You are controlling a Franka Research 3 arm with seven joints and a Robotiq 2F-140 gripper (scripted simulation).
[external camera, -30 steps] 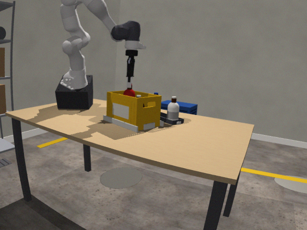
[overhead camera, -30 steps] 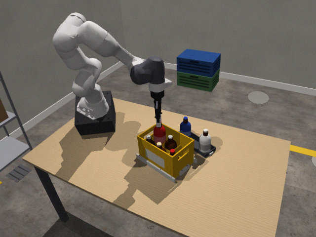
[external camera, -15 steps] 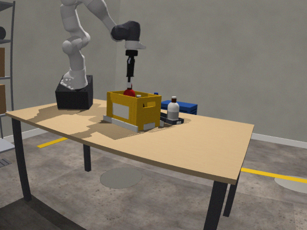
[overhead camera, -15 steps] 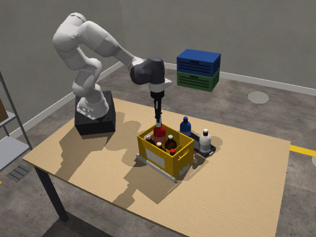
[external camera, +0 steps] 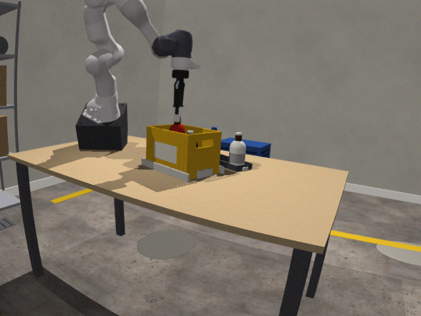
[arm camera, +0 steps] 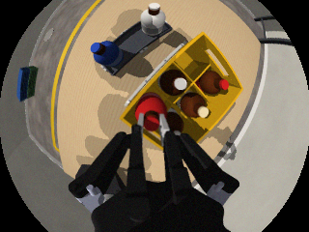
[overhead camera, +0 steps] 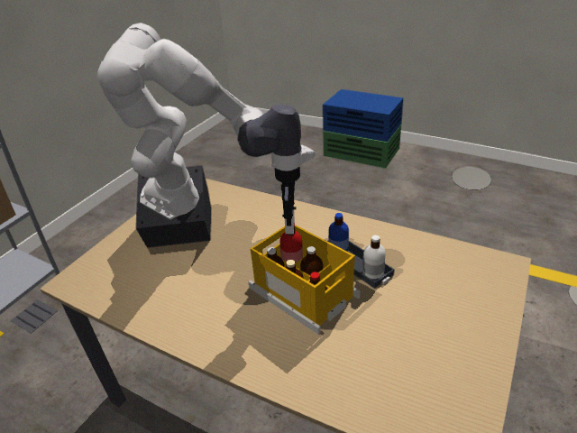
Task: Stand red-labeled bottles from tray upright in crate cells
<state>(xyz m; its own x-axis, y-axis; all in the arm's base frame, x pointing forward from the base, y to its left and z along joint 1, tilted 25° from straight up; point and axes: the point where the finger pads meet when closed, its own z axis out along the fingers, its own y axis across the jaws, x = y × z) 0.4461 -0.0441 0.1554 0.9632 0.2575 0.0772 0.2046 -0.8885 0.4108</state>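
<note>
The yellow crate stands mid-table with several cells. My gripper points straight down and is shut on the neck of a red bottle, which stands upright partly inside the crate's far-left cell. The red bottle also shows in the wrist view between my fingers, and just above the crate rim in the exterior view. Four brown bottles stand in other cells of the crate. The dark tray behind the crate holds a blue bottle and a white bottle, both upright.
The robot base sits on a black block at the table's far left corner. Blue and green crates are stacked on the floor beyond the table. A metal shelf stands at the left.
</note>
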